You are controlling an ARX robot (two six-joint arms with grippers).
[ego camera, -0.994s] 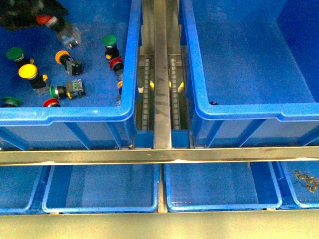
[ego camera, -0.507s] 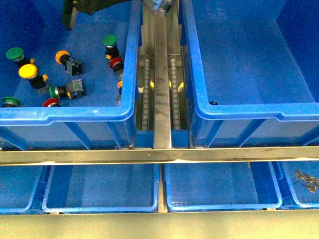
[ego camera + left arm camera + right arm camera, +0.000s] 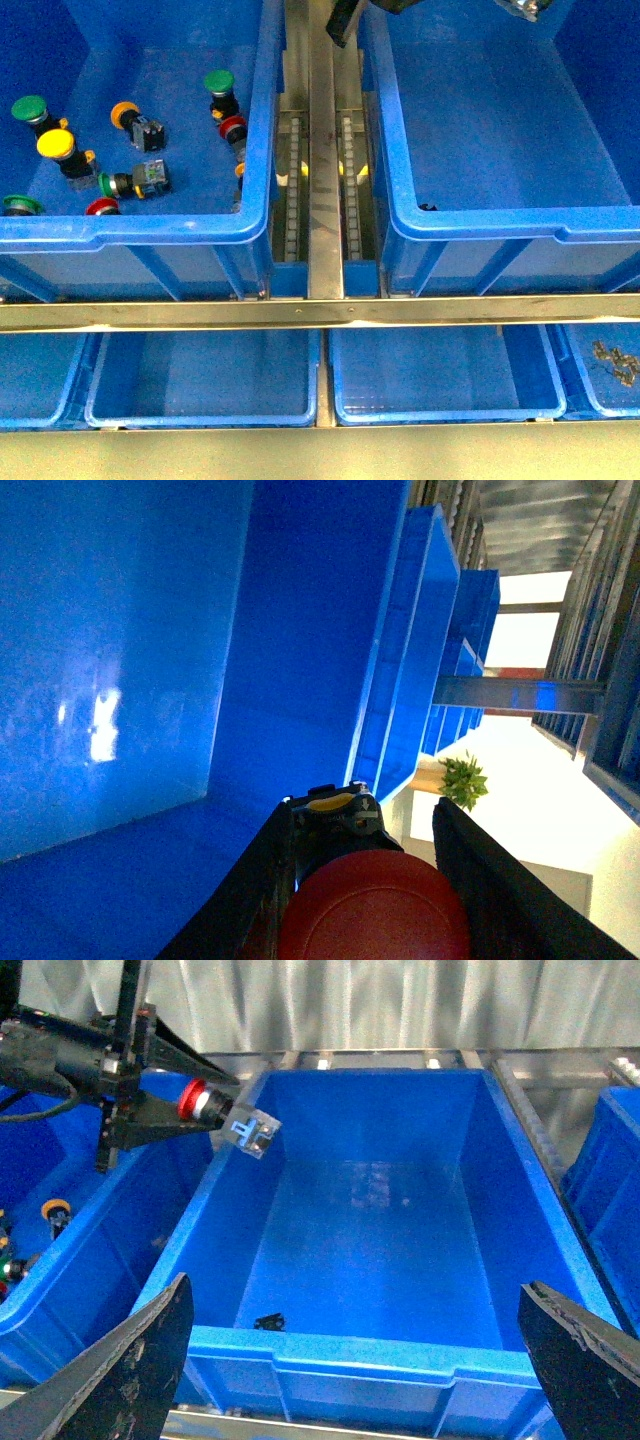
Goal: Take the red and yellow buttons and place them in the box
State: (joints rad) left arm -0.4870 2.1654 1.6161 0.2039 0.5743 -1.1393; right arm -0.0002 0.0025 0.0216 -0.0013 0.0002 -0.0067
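Note:
My left gripper (image 3: 190, 1100) is shut on a red button (image 3: 196, 1099), whose clear contact block (image 3: 250, 1132) hangs just inside the left rim of the box (image 3: 370, 1352). In the left wrist view the red cap (image 3: 375, 915) fills the space between the black fingers (image 3: 250, 900), with the box's blue inner wall (image 3: 120, 630) behind. The box (image 3: 500, 222) holds only a small black bit (image 3: 428, 207). In the left crate lie a yellow button (image 3: 55, 145), an orange one (image 3: 125, 112) and two red ones (image 3: 233, 127) (image 3: 102, 207). My right gripper (image 3: 355, 1380) stands open before the box.
The left crate (image 3: 140, 230) also holds green-capped buttons (image 3: 30, 107) (image 3: 218, 82). A metal rail (image 3: 325, 200) runs between the two crates. Shallow blue trays (image 3: 200, 415) (image 3: 445, 415) sit below the front bar; the far right one holds small metal parts (image 3: 615, 362).
My left arm has carried the red button up out of the left crate, rightward across the metal rail, to above the box. The buttons left in the crate have not moved.

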